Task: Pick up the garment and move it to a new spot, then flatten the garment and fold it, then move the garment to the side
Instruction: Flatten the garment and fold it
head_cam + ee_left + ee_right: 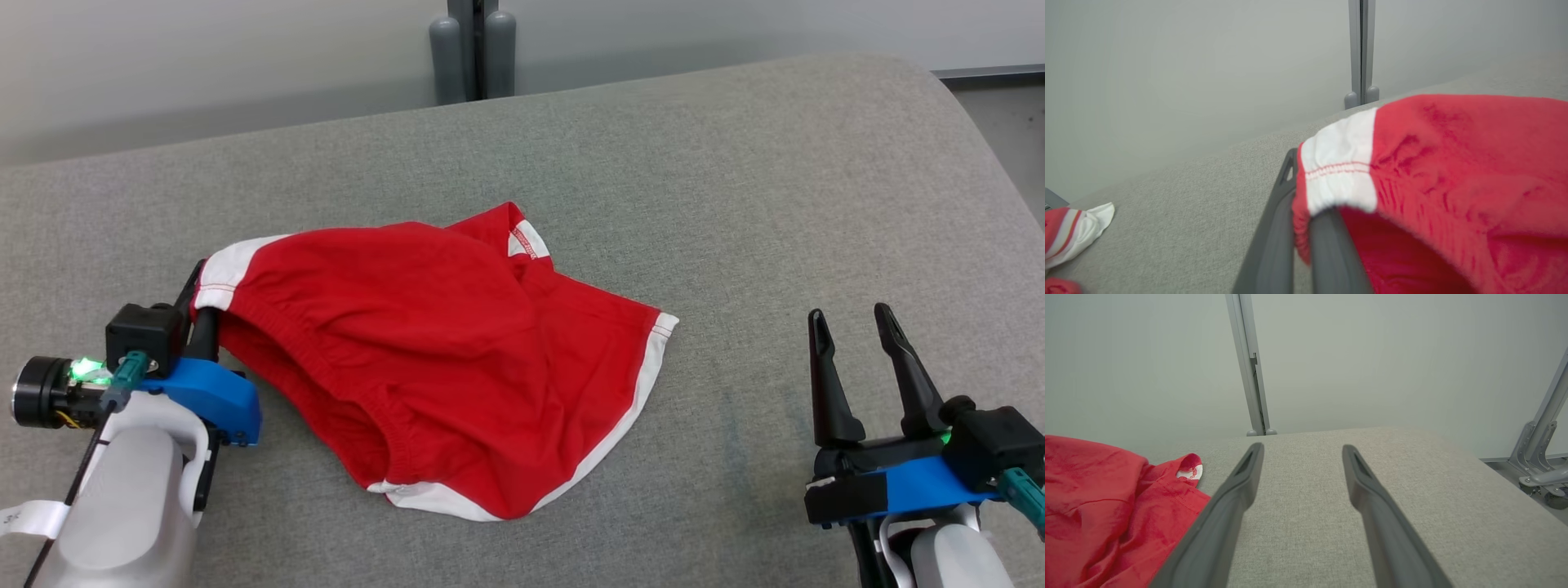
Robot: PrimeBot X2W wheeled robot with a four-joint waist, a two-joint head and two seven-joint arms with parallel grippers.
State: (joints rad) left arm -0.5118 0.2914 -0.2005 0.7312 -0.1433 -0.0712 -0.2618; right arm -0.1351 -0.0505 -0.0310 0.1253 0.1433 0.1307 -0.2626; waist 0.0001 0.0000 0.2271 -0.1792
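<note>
Grey woven padding (735,204) is bearing crumpled red white-trimmed shorts (441,351); left gripper (197,282) is pinching their white-banded corner, right gripper (849,318) is standing spread. Release is starting; the corner coming free likely follows.

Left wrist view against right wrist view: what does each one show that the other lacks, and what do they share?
Left wrist view, missing from the right wrist view: the left gripper shut on the white waistband corner of the red fabric shorts, and a red-and-white striped cloth piece at the lower left. Right wrist view, missing from the left wrist view: the right gripper open above bare surface, and a grey metal wheeled frame. Shared: the shorts, the grey woven fabric surface, the grey upright post, the pale wall.
</note>
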